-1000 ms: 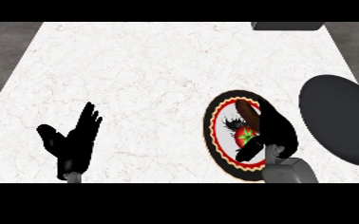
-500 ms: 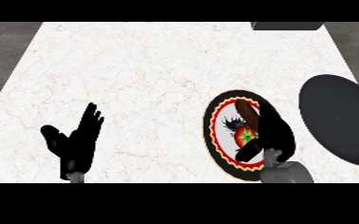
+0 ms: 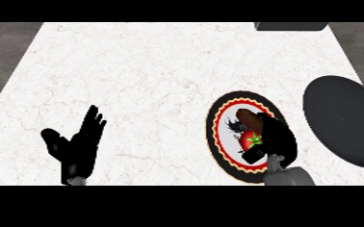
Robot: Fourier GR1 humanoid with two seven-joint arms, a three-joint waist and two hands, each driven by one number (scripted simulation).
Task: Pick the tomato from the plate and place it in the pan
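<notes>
- The left hand (image 3: 73,146) is resting low at the left on the white, faintly veined counter (image 3: 156,72), its matte black fingers straight and spread.
- The right hand (image 3: 274,142) is curling over the tomato (image 3: 252,139), fingers and thumb closing round it.
- The tomato, glossy red with a green star-shaped stem, is sitting on the round plate (image 3: 226,107), which is showing a scalloped dark and red rim.
- The dark, flat, rounded pan (image 3: 335,115) is lying just right of the plate.

tomato (image 3: 252,139) on plate (image 3: 229,107), pan (image 3: 334,113) rightward
</notes>
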